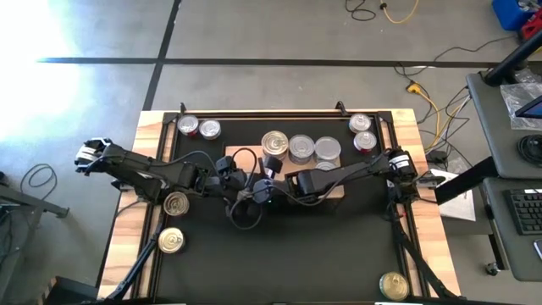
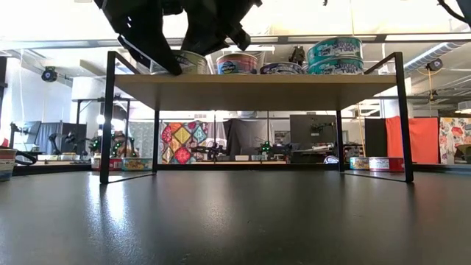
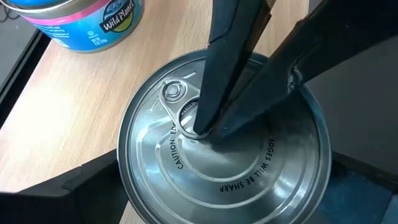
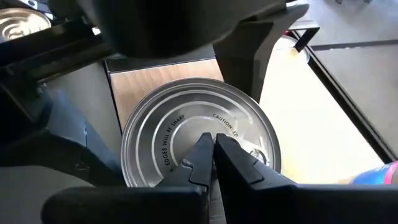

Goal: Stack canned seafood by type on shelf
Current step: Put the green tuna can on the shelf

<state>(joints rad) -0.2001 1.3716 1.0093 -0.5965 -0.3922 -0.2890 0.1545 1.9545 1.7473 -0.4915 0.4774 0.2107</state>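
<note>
The shelf (image 1: 332,188) stands mid-mat with tins lined along its back edge. At its front left corner sits a silver-lidded tin (image 3: 224,155). The left gripper (image 1: 254,188), jaws spread wide, straddles this tin, while the right gripper (image 4: 214,152), fingers pressed together, rests its tips on the lid centre. Both arms reach inward low over the shelf. To do it well, I judge: hold the tin steady from above, let go gently, lift straight
</note>
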